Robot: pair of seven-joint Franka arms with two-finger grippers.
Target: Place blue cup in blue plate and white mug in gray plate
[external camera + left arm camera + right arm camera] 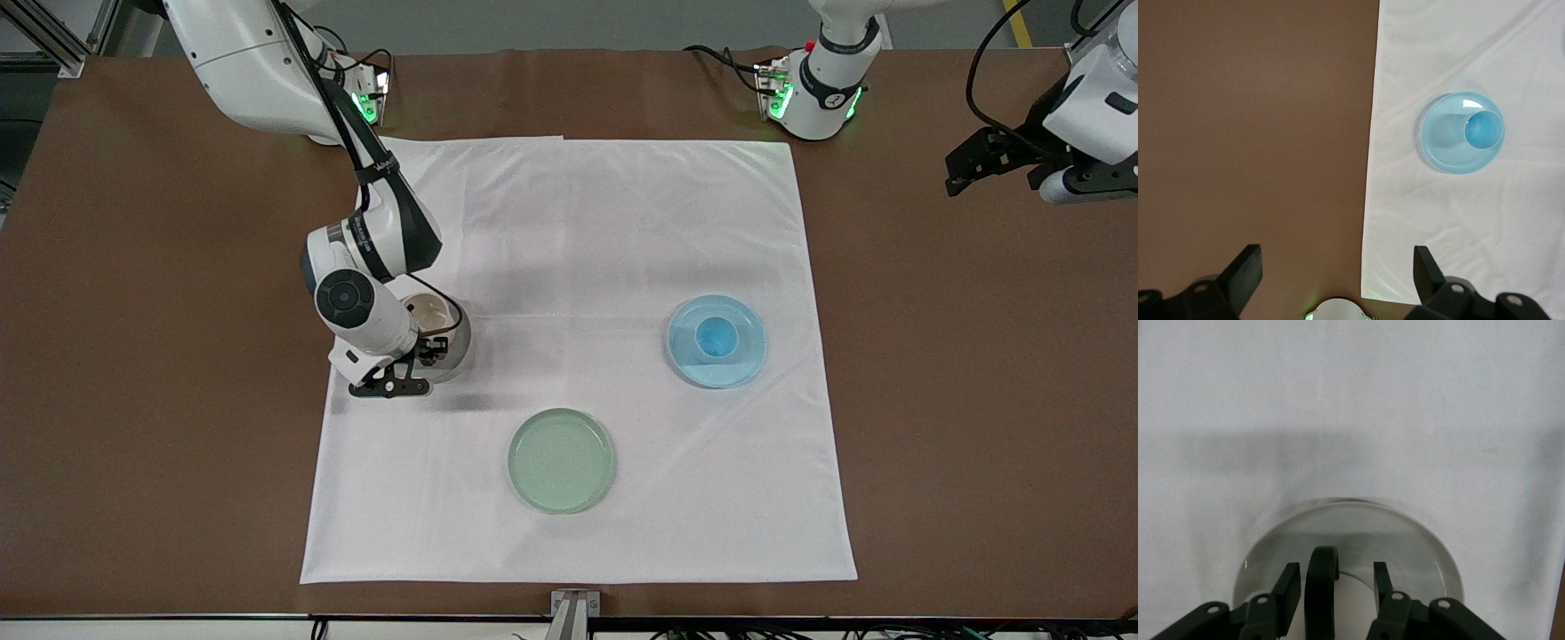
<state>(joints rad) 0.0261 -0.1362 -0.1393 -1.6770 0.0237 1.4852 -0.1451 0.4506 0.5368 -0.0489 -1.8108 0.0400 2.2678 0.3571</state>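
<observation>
Right gripper hanging over gray plate, fingers spread either side of mug handle, not pinching. Only right wrist view showing handle. Left gripper waiting wide open.

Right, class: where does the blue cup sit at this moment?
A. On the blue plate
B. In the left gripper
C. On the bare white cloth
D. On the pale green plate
A: the blue cup stands upright on the blue plate, well apart from the empty pale green plate.
</observation>
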